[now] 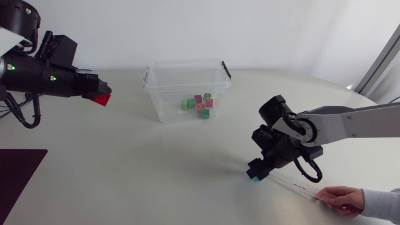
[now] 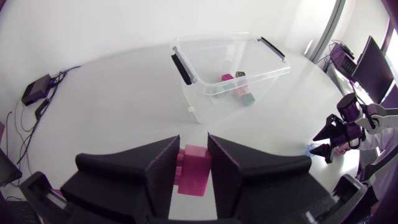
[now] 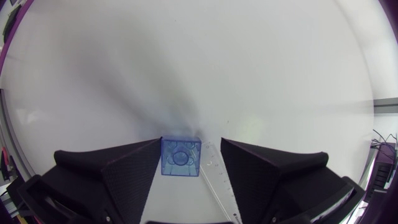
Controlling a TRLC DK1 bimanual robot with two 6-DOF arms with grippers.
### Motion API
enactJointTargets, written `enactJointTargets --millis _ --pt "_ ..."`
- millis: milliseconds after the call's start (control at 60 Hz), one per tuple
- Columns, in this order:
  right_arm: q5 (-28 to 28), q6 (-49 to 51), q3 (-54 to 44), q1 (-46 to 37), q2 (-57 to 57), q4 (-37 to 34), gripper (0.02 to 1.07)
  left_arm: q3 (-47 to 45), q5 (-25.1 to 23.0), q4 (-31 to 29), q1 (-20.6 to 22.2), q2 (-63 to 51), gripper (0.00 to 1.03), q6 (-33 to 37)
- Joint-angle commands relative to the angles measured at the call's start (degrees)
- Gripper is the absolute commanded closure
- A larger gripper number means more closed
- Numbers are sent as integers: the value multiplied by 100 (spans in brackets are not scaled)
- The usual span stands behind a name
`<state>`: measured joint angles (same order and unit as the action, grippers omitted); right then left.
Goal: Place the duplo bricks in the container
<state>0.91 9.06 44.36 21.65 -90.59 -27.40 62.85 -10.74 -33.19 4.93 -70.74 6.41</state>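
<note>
Jaws apart on right gripper point(image 1: 256, 170), straddling blue brick point(image 3: 181, 157) on table point(image 1: 156, 175), well in front of container point(image 1: 162, 105), open room between. Jaws clamped on red brick point(image 2: 193, 171) at left gripper point(image 2: 194, 140), raised well left of container's rim. Loose bricks point(image 1: 199, 105) inside container.

Clear plastic container point(image 1: 164, 94), matt table point(image 1: 156, 172)

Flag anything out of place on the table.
A person's hand holds a clear ruler flat on the table, its tip beside the blue brick between the open fingers of the right gripper. It is no part of the task.
</note>
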Motion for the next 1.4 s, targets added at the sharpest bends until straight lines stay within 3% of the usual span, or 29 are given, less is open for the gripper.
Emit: enactJointTargets --millis 0,67,133,417,633,967,1200,1250,1317,1333,1350,1367,1383 --pt "-47 70 -129 50 -20 -11 64 140 -68 -47 26 69 91 -70" --pt "-56 78 -296 199 252 -38 75 175 -68 -56 26 78 91 -79" --pt "-20 52 -349 278 419 -152 80 201 -68 -56 26 78 91 -88" --pt "50 34 214 252 1518 -1066 80 395 -68 41 122 78 91 -228" --pt "-73 -89 1347 287 1764 -1637 80 852 -77 928 395 -634 91 -580" --pt "-117 -317 2789 366 955 -1321 80 1722 -77 2308 782 -2471 91 -747" --pt "-117 -423 3659 454 199 -916 80 2583 -42 2739 957 -3728 89 -747" --pt "-117 -431 3791 454 76 -749 80 2803 72 2739 975 -3983 82 -738" --pt "-117 -423 3931 454 -73 -565 80 2988 204 2730 975 -4176 46 -756" --pt "-117 -423 3949 454 -108 -503 80 3014 213 2730 966 -4202 26 -765" --pt "-117 -423 3984 454 -161 -433 80 3023 213 2730 966 -4202 23 -765" --pt "-117 -414 4037 454 -223 -380 80 3023 204 2739 949 -4194 3 -782" --pt "-126 -423 4072 454 -275 -336 80 3014 204 2739 940 -4185 3 -782"
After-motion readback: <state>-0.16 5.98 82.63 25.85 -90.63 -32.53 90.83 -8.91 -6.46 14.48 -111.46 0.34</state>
